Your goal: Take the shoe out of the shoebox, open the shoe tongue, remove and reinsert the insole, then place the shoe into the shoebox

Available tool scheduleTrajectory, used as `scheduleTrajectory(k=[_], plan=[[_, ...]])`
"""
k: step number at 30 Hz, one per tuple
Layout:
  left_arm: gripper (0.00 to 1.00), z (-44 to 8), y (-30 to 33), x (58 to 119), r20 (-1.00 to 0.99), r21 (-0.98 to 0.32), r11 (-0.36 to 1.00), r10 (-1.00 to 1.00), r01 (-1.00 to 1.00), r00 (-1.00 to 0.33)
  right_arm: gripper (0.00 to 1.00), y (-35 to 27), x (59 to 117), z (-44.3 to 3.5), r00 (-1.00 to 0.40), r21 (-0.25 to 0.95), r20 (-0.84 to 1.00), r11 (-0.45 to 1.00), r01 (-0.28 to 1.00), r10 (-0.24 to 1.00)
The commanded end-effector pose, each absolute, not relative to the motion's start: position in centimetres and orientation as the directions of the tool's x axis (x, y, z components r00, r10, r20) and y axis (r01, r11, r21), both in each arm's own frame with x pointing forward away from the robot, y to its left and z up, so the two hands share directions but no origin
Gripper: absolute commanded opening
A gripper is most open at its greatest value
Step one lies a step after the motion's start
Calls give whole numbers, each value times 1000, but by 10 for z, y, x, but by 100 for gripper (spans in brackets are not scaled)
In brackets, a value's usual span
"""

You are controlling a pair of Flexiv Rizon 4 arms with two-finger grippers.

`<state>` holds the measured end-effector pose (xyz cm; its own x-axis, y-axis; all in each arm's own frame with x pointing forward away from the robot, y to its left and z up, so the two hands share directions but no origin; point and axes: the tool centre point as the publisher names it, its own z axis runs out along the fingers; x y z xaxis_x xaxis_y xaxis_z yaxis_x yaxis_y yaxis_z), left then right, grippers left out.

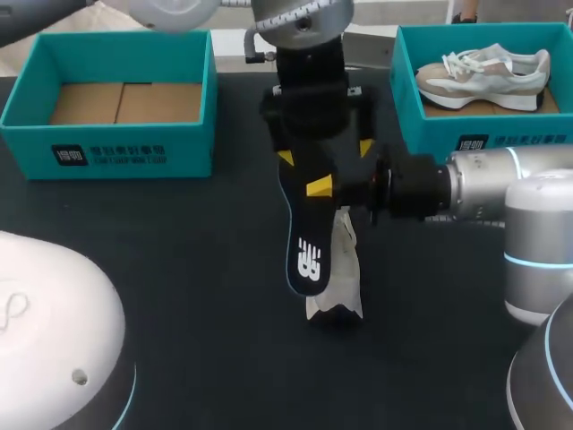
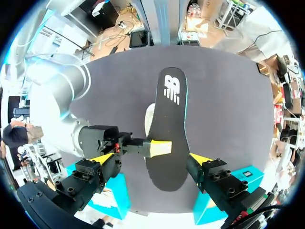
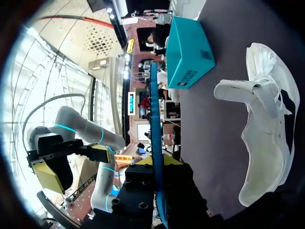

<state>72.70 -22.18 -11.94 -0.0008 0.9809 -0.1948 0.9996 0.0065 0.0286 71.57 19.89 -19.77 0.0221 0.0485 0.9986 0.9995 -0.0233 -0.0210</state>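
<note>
A black insole [image 1: 307,244] with a white logo is held flat over the table, and my right gripper [image 1: 320,186] is shut on its side edge. Under it a white and beige shoe [image 1: 338,282] lies on the dark table. My left gripper [image 1: 325,152] hangs open above, its yellow tips on either side of the insole without touching it. In the left wrist view the insole [image 2: 169,138] runs between my open fingers [image 2: 102,157], with the shoe [image 2: 149,117] peeking out behind. In the right wrist view the insole [image 3: 155,124] shows edge-on in my right gripper [image 3: 159,162], with the shoe [image 3: 267,143] beside it.
An empty teal shoebox [image 1: 27,107] with a cardboard floor stands at the back left. A second teal shoebox [image 1: 407,90] at the back right holds another white and beige shoe [image 1: 483,73]. My left arm's white base [image 1: 54,331] fills the front left corner.
</note>
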Motion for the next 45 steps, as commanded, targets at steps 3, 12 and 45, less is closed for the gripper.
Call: scheduleTrajectory(k=[3, 12, 45], plan=[[100, -129, -178, 714, -682, 73, -20, 729, 997, 64, 0, 196, 717, -197, 32, -32, 998, -14, 999, 52], [100, -125, -160, 715, -802, -78, -50, 596, 996, -33, 0, 193, 711, -195, 43, -42, 998, -24, 999, 45], [100, -144, -158, 727, -989, -59, 2, 136, 998, -58, 0, 181, 709, -185, 27, -25, 996, -29, 999, 80]])
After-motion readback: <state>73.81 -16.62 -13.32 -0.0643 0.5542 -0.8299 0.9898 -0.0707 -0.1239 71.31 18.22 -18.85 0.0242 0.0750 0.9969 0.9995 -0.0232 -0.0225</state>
